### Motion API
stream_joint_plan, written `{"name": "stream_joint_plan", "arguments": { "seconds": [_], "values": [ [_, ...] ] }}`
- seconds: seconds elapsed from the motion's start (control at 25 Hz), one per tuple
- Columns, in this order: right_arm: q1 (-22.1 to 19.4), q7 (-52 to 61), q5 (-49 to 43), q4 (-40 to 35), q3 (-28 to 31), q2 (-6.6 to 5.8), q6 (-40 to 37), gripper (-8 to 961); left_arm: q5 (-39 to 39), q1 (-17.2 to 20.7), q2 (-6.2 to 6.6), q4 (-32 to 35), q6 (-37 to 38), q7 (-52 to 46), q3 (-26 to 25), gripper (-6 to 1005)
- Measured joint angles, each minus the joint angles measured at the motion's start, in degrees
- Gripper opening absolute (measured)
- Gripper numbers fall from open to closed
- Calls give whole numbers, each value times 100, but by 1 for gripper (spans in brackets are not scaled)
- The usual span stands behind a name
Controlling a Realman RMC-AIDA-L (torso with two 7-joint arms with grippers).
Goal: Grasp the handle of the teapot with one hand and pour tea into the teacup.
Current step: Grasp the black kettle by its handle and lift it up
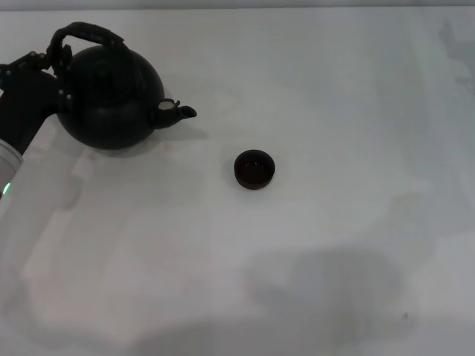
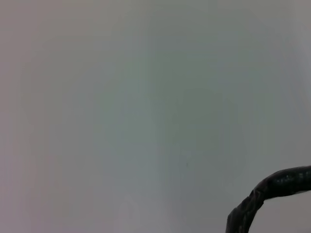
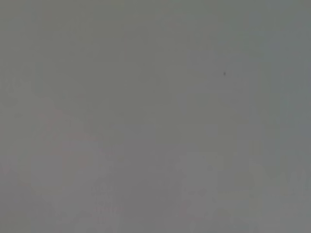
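Observation:
The large black teapot point(image 1: 111, 100) stands at the far left of the white table point(image 1: 334, 89), its short spout point(image 1: 178, 113) pointing right toward the teacup. Its thick wrapped handle point(image 1: 89, 31) arches over the top and leans to the left. My left gripper point(image 1: 58, 58) is at the handle's left end and looks closed around it. A piece of the handle also shows in the left wrist view point(image 2: 272, 187). The tiny dark teacup point(image 1: 254, 169) sits upright near the table's middle, well apart from the spout. The right gripper is out of view.
My left arm's dark wrist and white forearm point(image 1: 11, 159) reach in from the left edge. The right wrist view shows only bare table surface point(image 3: 155, 116). Faint stains and a soft shadow point(image 1: 319, 282) mark the table's front.

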Motion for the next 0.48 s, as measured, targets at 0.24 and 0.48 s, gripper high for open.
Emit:
{"name": "stream_joint_plan", "arguments": {
  "seconds": [0.24,0.48],
  "values": [
    [0,1,0,0,0,-2,-9,829,60,-132,7,-1,126,0,44,91],
    [4,1,-1,0,-2,-7,-10,828,613,-543,30,-191,51,11,63,90]
  ]
}}
